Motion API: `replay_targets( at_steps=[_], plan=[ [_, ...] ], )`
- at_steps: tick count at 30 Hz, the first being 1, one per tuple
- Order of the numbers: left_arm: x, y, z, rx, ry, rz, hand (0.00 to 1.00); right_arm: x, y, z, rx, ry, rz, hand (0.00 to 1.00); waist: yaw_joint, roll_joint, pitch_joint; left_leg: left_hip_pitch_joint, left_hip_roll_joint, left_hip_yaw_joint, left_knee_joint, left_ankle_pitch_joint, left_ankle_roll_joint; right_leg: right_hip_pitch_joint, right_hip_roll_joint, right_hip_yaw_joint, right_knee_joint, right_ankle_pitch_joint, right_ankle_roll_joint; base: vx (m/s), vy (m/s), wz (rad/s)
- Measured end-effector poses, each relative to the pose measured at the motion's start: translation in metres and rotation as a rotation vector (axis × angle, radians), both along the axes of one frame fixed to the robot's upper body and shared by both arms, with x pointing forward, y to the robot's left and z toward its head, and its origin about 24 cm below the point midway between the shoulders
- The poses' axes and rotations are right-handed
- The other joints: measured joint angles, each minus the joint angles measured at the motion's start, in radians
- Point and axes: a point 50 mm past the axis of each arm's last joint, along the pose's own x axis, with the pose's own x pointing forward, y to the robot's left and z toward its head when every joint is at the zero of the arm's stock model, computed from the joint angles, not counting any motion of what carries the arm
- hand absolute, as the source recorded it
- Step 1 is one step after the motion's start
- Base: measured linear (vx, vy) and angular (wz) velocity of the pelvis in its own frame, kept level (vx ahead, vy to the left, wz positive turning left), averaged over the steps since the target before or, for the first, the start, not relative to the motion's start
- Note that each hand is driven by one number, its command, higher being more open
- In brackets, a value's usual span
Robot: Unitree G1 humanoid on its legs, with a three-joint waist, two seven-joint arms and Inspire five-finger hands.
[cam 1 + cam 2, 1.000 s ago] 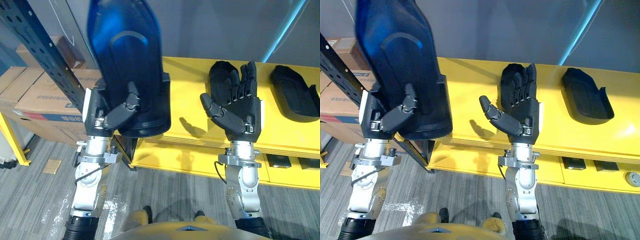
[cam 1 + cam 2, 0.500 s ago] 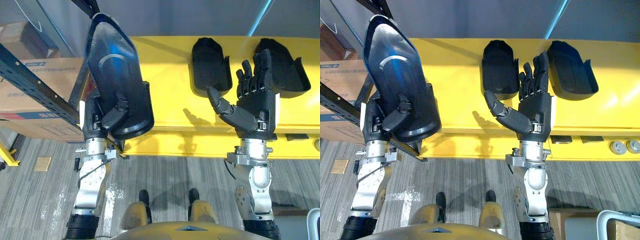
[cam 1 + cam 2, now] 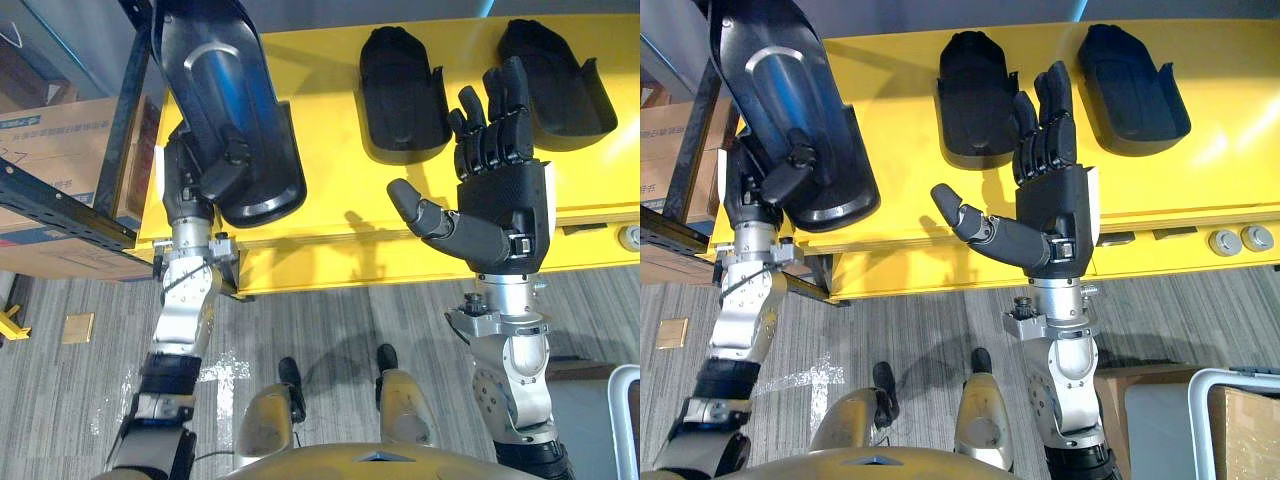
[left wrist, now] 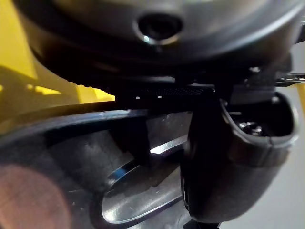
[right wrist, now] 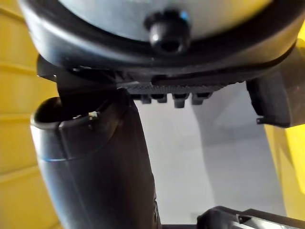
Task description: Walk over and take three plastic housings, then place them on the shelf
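Left hand (image 3: 203, 176) clasps one housing (image 3: 215, 90); two housings (image 3: 402, 95) lie on yellow shelf (image 3: 320, 140).

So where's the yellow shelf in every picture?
Left eye view: wide yellow shelf across the upper half.
Right eye view: shelf across the upper half.
Left wrist view: behind the shiny black plastic housing.
Right wrist view: beside the right robot hand.
Landmark: housing in left robot hand.

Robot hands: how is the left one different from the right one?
The left robot hand is curled round a black plastic housing, thumb pressed on it; the right robot hand holds nothing, fingers straight and thumb stuck out. The left robot hand is by the left end of the yellow shelf; the right robot hand is farther right, beside a lying housing. Both are dark and held up at the shelf.
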Motion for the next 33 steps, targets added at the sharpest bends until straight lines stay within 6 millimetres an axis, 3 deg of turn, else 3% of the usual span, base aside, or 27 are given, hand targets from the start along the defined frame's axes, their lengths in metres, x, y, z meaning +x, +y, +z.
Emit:
replay_targets(
  at_steps=[5,16,17,22,26,33],
  plan=[
    [0.026,0.02,0.015,-0.114,0.022,0.015,0.0,0.006,0.006,0.011,-0.051,-0.026,0.056,1.0,-0.018,0.006,0.03,-0.026,0.009,0.042,0.036,0.002,0.002,-0.028,-0.004,0.014,0.026,-0.007,0.011,0.0,0.006,-0.02],
    [0.044,0.035,0.035,-0.116,0.043,-0.037,0.0,0.001,0.005,0.026,-0.068,-0.086,0.138,1.0,-0.02,0.022,0.076,-0.029,0.014,0.07,0.035,-0.003,-0.005,-0.063,-0.001,0.04,0.065,-0.02,0.022,-0.01,-0.014,-0.04],
    [0.047,0.036,0.036,-0.114,0.062,-0.05,1.0,0.002,0.006,0.026,-0.068,-0.08,0.141,1.0,-0.021,0.025,0.079,-0.028,0.014,0.073,0.035,-0.003,-0.004,-0.063,-0.002,0.04,0.067,-0.02,0.022,0.0,0.0,0.0],
    [0.053,0.039,0.038,-0.112,0.105,-0.094,1.0,0.002,0.006,0.026,-0.063,-0.068,0.167,1.0,-0.022,0.027,0.081,-0.027,0.011,0.086,0.035,-0.001,-0.002,-0.073,-0.005,0.05,0.078,-0.024,0.028,0.01,-0.004,-0.03],
    [0.054,0.042,0.04,-0.011,0.133,-0.081,1.0,0.003,0.006,0.029,-0.083,-0.084,0.185,1.0,-0.03,0.034,0.084,-0.024,0.009,0.096,0.035,-0.001,-0.001,-0.074,-0.009,0.055,0.081,-0.025,0.029,0.0,0.0,0.0],
    [0.056,0.05,0.032,-0.025,0.185,-0.045,1.0,0.003,0.008,0.027,-0.093,-0.064,0.201,1.0,-0.047,0.034,0.084,0.011,0.008,0.13,0.029,-0.006,-0.001,-0.05,-0.014,0.065,0.079,-0.026,0.032,0.0,0.004,-0.04]
  ],
)
